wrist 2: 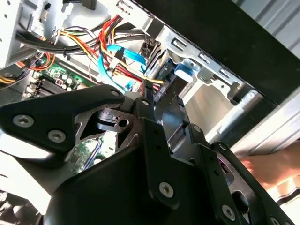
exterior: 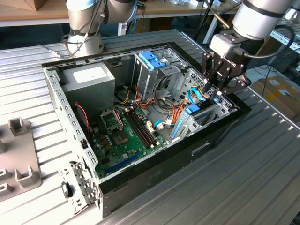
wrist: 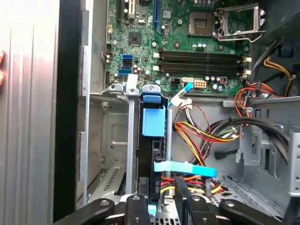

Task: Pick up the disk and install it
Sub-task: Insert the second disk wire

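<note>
The disk point(exterior: 193, 114) stands on edge in the metal bay point(exterior: 213, 112) at the corner of the open computer case on the exterior view's right, its blue rail showing. In the first wrist view the disk point(wrist: 153, 150) is seen edge-on as a dark slab with a blue tab, running from my fingers toward the motherboard. My gripper point(exterior: 216, 93) hangs over the bay's outer end. Its black fingers point(wrist: 138, 206) close in on either side of the disk's near end, and the gripper point(wrist: 161, 200) is still part open. The second wrist view has the gripper point(wrist 2: 143, 96) just above the bay.
Bundles of red, yellow and blue cables point(wrist: 206, 131) lie right beside the bay. The motherboard point(exterior: 126, 136), grey power supply point(exterior: 89, 77) and blue-latched drive cage point(exterior: 152, 60) occupy the case. A person's hand point(wrist 2: 276, 173) is outside the case wall. A grey fixture point(exterior: 18, 154) sits at the exterior view's left.
</note>
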Robot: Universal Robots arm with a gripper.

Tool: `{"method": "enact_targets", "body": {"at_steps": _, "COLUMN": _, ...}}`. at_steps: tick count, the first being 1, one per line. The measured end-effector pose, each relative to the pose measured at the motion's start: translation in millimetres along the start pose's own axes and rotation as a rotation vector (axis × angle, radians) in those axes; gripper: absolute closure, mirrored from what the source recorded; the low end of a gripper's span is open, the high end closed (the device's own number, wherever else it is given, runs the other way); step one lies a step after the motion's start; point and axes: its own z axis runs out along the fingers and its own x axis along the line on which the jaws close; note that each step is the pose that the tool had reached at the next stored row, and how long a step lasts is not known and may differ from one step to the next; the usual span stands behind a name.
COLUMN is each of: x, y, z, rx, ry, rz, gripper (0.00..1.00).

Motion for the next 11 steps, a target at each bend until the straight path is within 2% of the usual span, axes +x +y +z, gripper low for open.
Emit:
{"method": "enact_targets", "body": {"at_steps": 2, "x": 0.1, "y": -0.1, "z": -9.3, "rx": 0.0001, "ry": 0.0000, "rz": 0.000, "gripper": 0.64}}
{"method": "enact_targets", "body": {"at_steps": 3, "x": 0.1, "y": -0.1, "z": -10.8, "rx": 0.0001, "ry": 0.0002, "rz": 0.000, "gripper": 0.64}}
{"method": "enact_targets", "body": {"at_steps": 7, "x": 0.0, "y": 0.9, "z": -11.4, "rx": 0.0000, "ry": 0.0000, "rz": 0.000, "gripper": 0.64}}
{"method": "enact_targets", "body": {"at_steps": 9, "x": -0.3, "y": 7.7, "z": -11.2, "rx": 0.0001, "ry": -0.0001, "rz": 0.000, "gripper": 0.64}}
{"method": "enact_targets", "body": {"at_steps": 11, "x": -0.4, "y": 11.6, "z": -11.2, "rx": 0.0000, "ry": -0.0001, "rz": 0.000, "gripper": 0.64}}
